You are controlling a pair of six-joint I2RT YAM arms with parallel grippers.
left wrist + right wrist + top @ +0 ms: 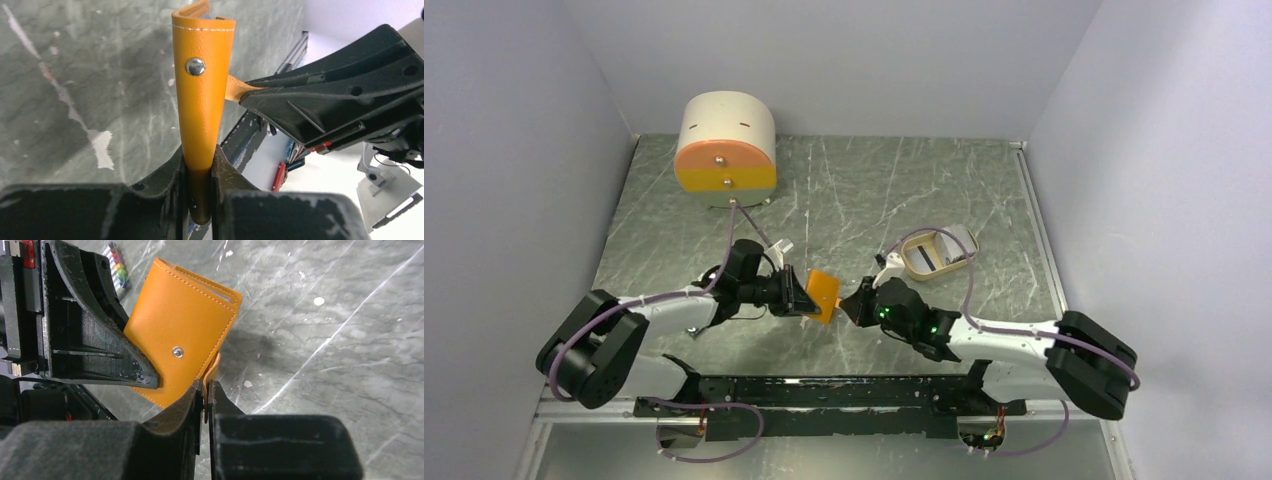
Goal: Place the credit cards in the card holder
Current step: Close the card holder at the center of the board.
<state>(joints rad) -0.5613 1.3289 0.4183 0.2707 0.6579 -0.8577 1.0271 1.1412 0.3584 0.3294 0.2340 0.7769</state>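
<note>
Left claw (200, 165): shut tight on one end of the card holder (202, 100).
Right claw (205, 390): pinching its snap tab (212, 371).
Drawer box (724, 150): far left, drawers shut, so I can't see inside.
Tray (911, 262): right of middle, with pale credit cards (960, 239) in it.
Card holder: folded, held up off the table (874, 190) between my claws, tilted, long side running near to far.

walls (844, 60): plain pale lavender-grey, on three sides
tabletop (874, 190): dark grey-green marble pattern, white veins
light: soft, even
</note>
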